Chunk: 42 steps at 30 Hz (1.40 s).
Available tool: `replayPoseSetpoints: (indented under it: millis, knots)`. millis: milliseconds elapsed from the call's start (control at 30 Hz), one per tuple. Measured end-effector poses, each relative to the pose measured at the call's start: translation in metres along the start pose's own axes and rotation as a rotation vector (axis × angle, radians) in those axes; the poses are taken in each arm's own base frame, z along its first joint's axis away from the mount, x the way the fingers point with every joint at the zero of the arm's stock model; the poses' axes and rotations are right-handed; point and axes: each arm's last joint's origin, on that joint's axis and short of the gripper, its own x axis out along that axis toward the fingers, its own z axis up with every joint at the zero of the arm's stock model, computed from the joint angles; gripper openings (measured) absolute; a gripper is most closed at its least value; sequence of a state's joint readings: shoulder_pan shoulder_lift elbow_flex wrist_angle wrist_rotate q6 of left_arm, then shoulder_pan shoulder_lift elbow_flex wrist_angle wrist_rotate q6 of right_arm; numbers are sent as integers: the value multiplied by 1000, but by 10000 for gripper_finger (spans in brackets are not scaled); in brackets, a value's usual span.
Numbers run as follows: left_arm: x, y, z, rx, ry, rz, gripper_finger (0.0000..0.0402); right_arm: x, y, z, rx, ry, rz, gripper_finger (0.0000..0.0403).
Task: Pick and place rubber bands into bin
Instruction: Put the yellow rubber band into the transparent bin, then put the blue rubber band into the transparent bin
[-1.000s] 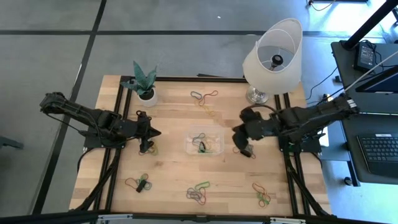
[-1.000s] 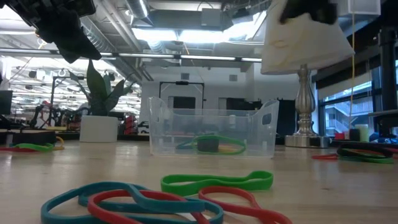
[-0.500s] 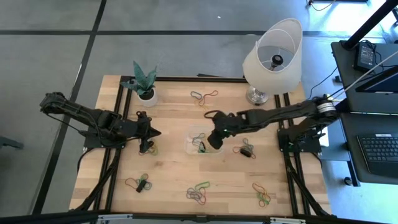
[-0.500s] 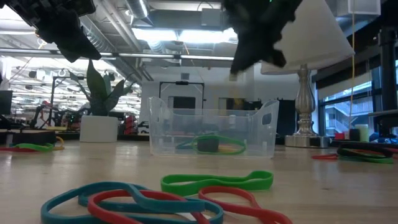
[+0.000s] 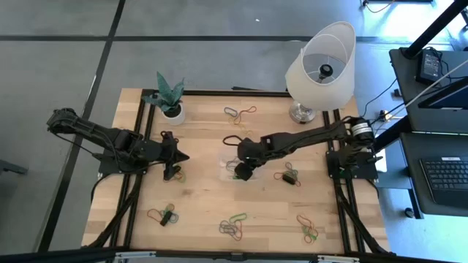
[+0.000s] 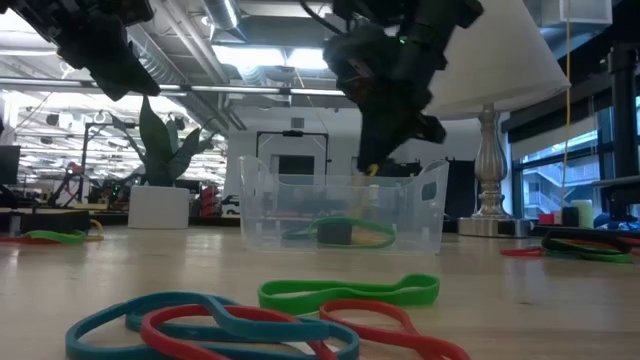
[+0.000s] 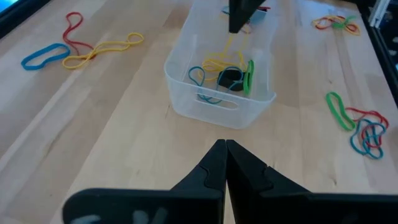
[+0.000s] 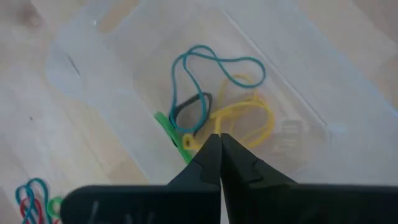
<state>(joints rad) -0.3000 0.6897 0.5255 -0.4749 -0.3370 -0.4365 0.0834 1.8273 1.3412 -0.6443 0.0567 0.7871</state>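
The clear bin [image 5: 235, 156] [image 7: 186, 102] stands mid-table and holds blue, black, green and yellow rubber bands [image 7: 225, 76]. My right gripper [image 5: 242, 171] [image 6: 368, 163] [image 8: 219, 139] hangs over the bin, pointing steeply down, shut on a yellow rubber band [image 7: 227, 47]. My left gripper [image 5: 183, 155] [image 7: 222, 147] hovers shut and empty above the table, left of the bin. More clusters of rubber bands lie flat on the wood: one [image 5: 174, 174] under the left gripper, one [image 5: 289, 177] right of the bin, and several [image 5: 232, 226] along the near edge. My right gripper pinches the yellow band's upper end [image 7: 232, 37] between its two fingertips, coming from above at a slant from the table's right. The band hangs slack below the fingers, and its lower loop [image 8: 260, 118] reaches down inside the bin among the other bands.
A white plant pot [image 5: 171, 109] stands at the far left and a lamp [image 5: 320, 66] at the far right. A band cluster [image 5: 240, 113] lies beyond the bin. Bare wood shows between the bin and the near clusters.
My right gripper has swung from the table's right side toward the left, over the bin, sinking and tipping more steeply down, shut all the while. The yellow band has come with it and now dangles into the bin.
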Motion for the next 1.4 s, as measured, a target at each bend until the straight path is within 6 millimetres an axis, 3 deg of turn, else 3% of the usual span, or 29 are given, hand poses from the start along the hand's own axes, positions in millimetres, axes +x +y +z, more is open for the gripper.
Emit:
replayPoseSetpoints:
  millis: [167,300,433,767,1133,1400]
  knots:
    - [0,0,0,53,8,-17,3,2,16,17,-65,74,-72,0]
    - [0,0,0,57,7,-17,3,16,22,26,-75,126,-118,0]
    - [0,-1,0,57,11,-24,3,35,24,26,-40,169,-152,0]
    - [0,-2,-1,57,28,-64,3,62,22,21,51,210,-178,16]
    - [0,-2,-1,57,28,-64,3,59,22,21,118,195,-183,76]
    - [0,-2,-1,56,28,-64,3,17,25,27,128,143,-131,84]
